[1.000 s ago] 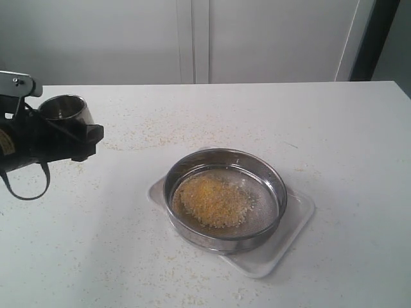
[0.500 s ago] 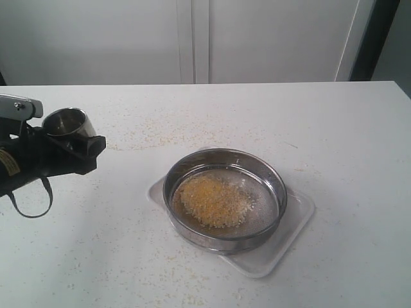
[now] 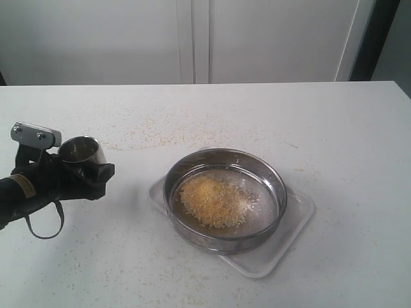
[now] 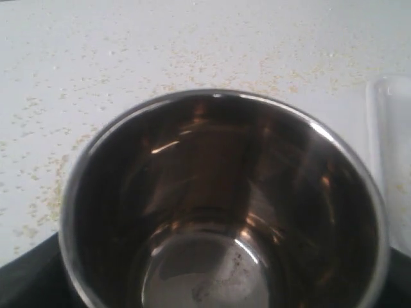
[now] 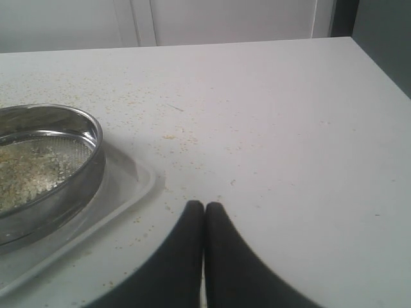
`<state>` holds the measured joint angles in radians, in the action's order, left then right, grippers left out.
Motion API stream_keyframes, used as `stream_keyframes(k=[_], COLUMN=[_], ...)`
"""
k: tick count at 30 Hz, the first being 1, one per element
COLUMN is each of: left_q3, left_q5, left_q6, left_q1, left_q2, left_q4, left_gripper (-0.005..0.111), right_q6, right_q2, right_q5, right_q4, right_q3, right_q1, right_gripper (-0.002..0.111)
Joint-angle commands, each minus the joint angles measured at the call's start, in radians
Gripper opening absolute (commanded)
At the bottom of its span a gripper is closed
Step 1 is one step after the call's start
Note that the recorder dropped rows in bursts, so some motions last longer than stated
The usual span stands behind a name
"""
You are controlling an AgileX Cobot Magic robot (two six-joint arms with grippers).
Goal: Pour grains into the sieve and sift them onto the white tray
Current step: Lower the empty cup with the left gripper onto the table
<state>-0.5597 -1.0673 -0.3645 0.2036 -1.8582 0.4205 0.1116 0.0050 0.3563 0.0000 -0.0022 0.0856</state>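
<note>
Steel cup (image 3: 81, 151) sits nearly empty in your left gripper (image 3: 87, 165), jaws clamped round it, well left of the sieve (image 3: 221, 239). Most of the grains (image 3: 212, 200) are heaped in the sieve, which rests on the white tray (image 3: 286, 237). Your right gripper (image 5: 204, 215) has its jaws pressed together.

Left gripper (image 3: 88, 169) clasps steel cup (image 3: 81, 151), well apart from sieve (image 3: 226, 242); grains (image 3: 212, 200) lie in sieve on white tray (image 3: 286, 239).

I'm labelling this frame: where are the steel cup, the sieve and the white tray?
steel cup (image 3: 82, 151), exterior view, inner wall at its mouth
sieve (image 3: 221, 244), exterior view, near outer wall
white tray (image 3: 275, 251), exterior view, bare near corner
</note>
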Motion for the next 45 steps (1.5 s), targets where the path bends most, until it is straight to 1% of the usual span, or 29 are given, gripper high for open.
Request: stream_keyframes(k=[1,6,17,29,31,33,35,37,40,43,45], left_q3=[0.006,0.006,0.006,0.006,0.006,0.006,0.006,0.006,0.006,0.006,0.006], left_q5=[-0.054,-0.082,-0.092,-0.050,-0.063,-0.076,-0.084,-0.084,-0.084,-0.084,-0.084], left_q6=[-0.006,-0.013,0.003,0.005,0.009,0.033,0.051,0.051,0.051,0.055,0.055], left_q1=[-0.047,-0.083,-0.083,-0.083,-0.083,-0.083,-0.083,-0.083,-0.083,-0.083,-0.083], left_q2=[-0.034,-0.061,-0.119,-0.123,-0.123,-0.123,-0.123,-0.123,-0.123,-0.123,-0.123], left_q4=[0.009,0.033,0.037,0.037,0.037,0.037,0.037,0.037,0.037,0.037,0.037], left_gripper=[0.000,0.000,0.000,0.000,0.007,0.020,0.037,0.057,0.083,0.100,0.106], right_q6=[-0.002,-0.002,-0.002,-0.002,-0.002,-0.002,-0.002,-0.002,-0.002,-0.002,-0.002], right_q2=[-0.005,-0.005,-0.005,-0.005,-0.005,-0.005,-0.005,-0.005,-0.005,-0.005,-0.005], right_q5=[-0.014,-0.014,-0.014,-0.014,-0.014,-0.014,-0.014,-0.014,-0.014,-0.014,-0.014], right_q4=[0.000,0.000,0.000,0.000,0.000,0.000,0.000,0.000,0.000,0.000,0.000], right_q3=[0.002,0.002,0.002,0.002,0.002,0.002,0.002,0.002,0.002,0.002,0.002], right_q1=[-0.007,-0.007,-0.007,-0.007,-0.007,-0.007,-0.007,-0.007,-0.007,-0.007,-0.007], right_gripper=[0.000,0.000,0.000,0.000,0.000,0.000,0.000,0.000,0.000,0.000,0.000])
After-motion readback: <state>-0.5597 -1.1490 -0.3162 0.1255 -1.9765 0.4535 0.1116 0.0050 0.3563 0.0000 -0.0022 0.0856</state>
